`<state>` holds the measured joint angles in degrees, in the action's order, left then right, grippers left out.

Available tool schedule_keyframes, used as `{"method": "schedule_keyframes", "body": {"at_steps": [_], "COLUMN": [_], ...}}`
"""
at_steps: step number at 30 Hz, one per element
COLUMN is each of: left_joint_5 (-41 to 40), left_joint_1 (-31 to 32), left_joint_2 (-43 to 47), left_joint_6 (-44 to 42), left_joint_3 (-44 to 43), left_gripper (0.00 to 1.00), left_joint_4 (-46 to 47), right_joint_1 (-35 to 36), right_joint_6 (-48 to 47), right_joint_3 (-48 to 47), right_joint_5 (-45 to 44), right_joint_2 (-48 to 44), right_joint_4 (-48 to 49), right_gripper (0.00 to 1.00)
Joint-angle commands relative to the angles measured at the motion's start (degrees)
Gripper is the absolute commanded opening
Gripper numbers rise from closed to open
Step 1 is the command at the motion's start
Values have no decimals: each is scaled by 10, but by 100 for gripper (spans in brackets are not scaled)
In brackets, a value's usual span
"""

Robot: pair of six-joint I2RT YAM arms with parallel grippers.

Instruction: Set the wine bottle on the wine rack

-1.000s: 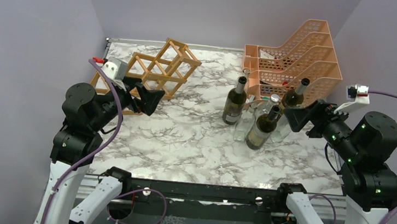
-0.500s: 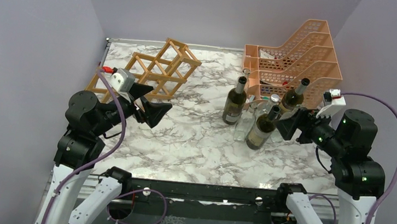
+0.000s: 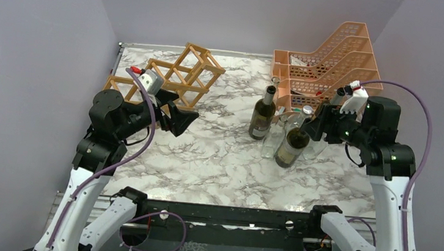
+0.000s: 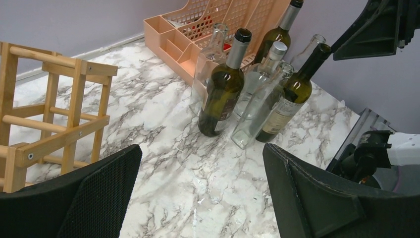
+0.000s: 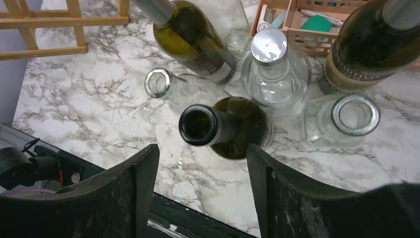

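Several bottles stand grouped right of centre. The nearest dark green wine bottle (image 3: 293, 146) stands upright, its mouth open (image 5: 200, 125). My right gripper (image 3: 314, 127) hovers over its neck, open; in the right wrist view the bottle (image 5: 242, 130) lies just beyond the gripper (image 5: 203, 166), not between the fingers (image 5: 141, 183). The wooden wine rack (image 3: 178, 77) stands at the back left and holds no bottle. My left gripper (image 3: 178, 117) hangs wide open in front of the rack (image 4: 54, 124), with only marble under it (image 4: 202, 171).
A second dark bottle (image 3: 263, 114) stands left of the group, clear glass bottles (image 3: 275, 137) between, and another dark one (image 5: 369, 49) at the back. A peach mesh tray organiser (image 3: 330, 62) fills the back right corner. Purple walls close in both sides.
My right arm has swung left and down, bringing its gripper over the nearest dark bottle. My left arm has moved right and forward, away from the rack.
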<state>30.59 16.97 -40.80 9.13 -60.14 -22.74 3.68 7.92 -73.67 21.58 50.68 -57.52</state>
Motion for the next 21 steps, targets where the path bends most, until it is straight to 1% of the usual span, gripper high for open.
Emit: {"method": "schedule_keyframes", "body": {"at_steps": [1,7,14,18,21], "left_joint_5": [9,3,8,18,26], "left_joint_1": [2,2,2,2,2], "left_joint_2": [-7,-13,-36,-47,-54], "left_joint_6": [-3,3,15,27,32], "left_joint_3": [-12,0,-1,4,7], "left_gripper": [99,99,99,99,99], "left_joint_4": [31,40,67,88,96], "right_joint_1": [8,29,64,93,111], "right_joint_6": [-20,-22,-29,-38,-42], "right_joint_3": [-33,-44,-35,-18,-6], "right_joint_5": [-21,-56,-89,-108,-124], "right_joint_2": [31,58,62,58,58], "right_joint_4": [33,30,28,27,28], "right_gripper": [67,63,58,53,45]}}
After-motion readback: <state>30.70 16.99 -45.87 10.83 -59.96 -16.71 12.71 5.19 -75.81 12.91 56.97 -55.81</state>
